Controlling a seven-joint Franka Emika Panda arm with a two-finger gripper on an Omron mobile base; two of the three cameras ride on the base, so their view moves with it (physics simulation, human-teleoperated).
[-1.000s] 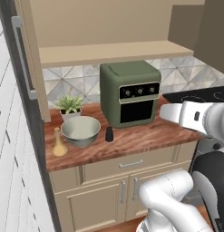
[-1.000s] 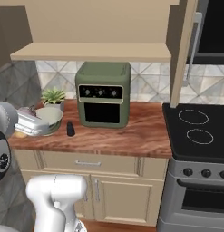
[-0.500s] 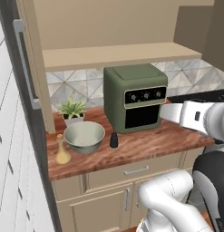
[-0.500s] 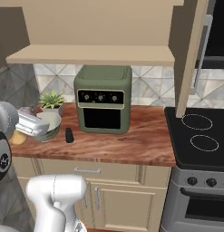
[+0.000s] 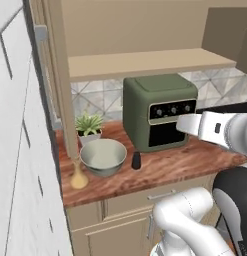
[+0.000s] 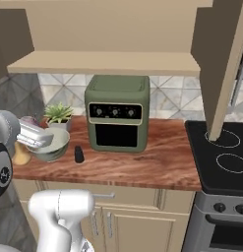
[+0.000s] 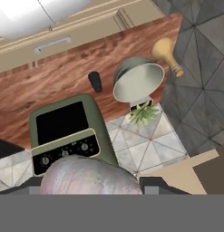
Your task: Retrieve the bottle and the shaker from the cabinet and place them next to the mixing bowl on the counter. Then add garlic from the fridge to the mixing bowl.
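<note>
A pale purplish garlic bulb [image 7: 88,174] sits between the dark fingertips of my gripper [image 7: 90,186], which is shut on it, high over the counter. On the wooden counter stand the grey mixing bowl [image 5: 103,156], a tan bulbous bottle [image 5: 78,175] at its left and a small dark shaker [image 5: 136,160] at its right. From above, the bowl [image 7: 138,81], bottle [image 7: 165,52] and shaker [image 7: 95,81] lie far below the garlic. In the right base view my hand covers part of the bowl [image 6: 56,142] and the bottle [image 6: 20,153]; the shaker [image 6: 79,154] stands free.
A green toaster oven [image 5: 157,110] stands right of the bowl, a potted plant [image 5: 88,125] behind it. The upper cabinet's doors [image 5: 57,75] hang open over a bare shelf [image 5: 145,62]. A black stove [image 6: 221,157] lies to the right, a white tiled wall to the left.
Both base views have shifted and drawn nearer to the counter: the base has driven. Bowl, bottle and shaker keep their places. The gripper stays shut on the garlic.
</note>
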